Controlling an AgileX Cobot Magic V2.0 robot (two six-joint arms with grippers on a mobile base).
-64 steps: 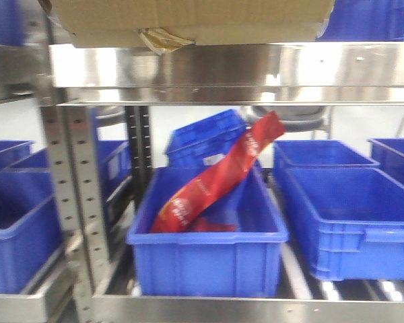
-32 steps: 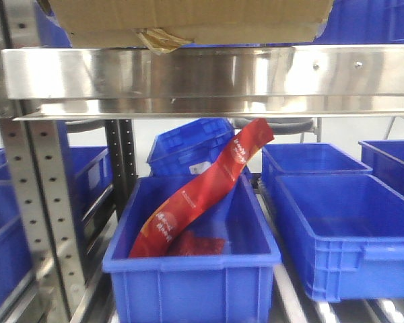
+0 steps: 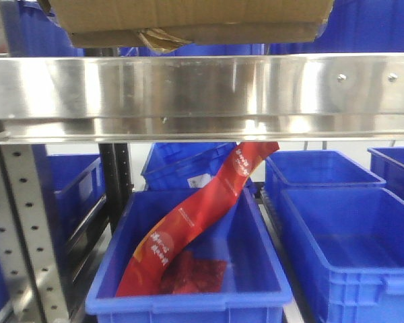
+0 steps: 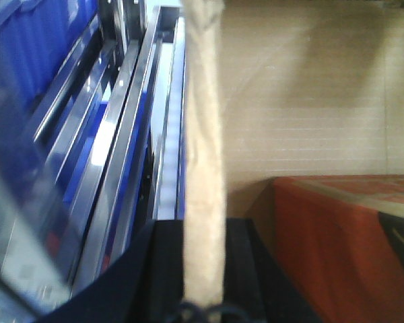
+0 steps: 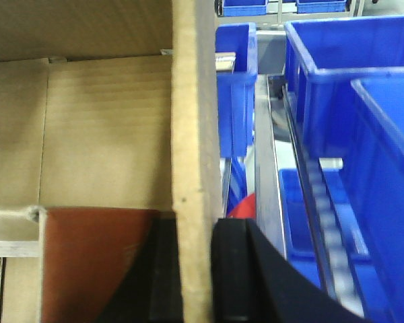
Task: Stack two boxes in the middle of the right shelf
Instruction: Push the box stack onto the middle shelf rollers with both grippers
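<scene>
A wide brown cardboard box (image 3: pixel 188 13) shows at the top of the front view, just above the shiny steel shelf (image 3: pixel 202 87), with a thin paler layer and torn yellowish tape (image 3: pixel 158 39) under it. My left gripper (image 4: pixel 203 232) is shut on the box's left wall (image 4: pixel 203 134). My right gripper (image 5: pixel 194 229) is shut on the box's right wall (image 5: pixel 192 121). Both wrist views look into the open box, where a red-brown item (image 4: pixel 337 235) lies, also in the right wrist view (image 5: pixel 94 262).
Below the shelf lip stands a blue bin (image 3: pixel 188 282) holding a long red packet (image 3: pixel 195 215). More blue bins (image 3: pixel 343 235) sit to the right and behind. A perforated steel upright (image 3: pixel 20 222) stands at the left. Blue bins (image 5: pixel 350 81) and rails flank the box.
The view has closed in on the rack: the shelf lip looks larger and lower, the upright has slid left, the bins have grown. The box stays at the top of the view.
</scene>
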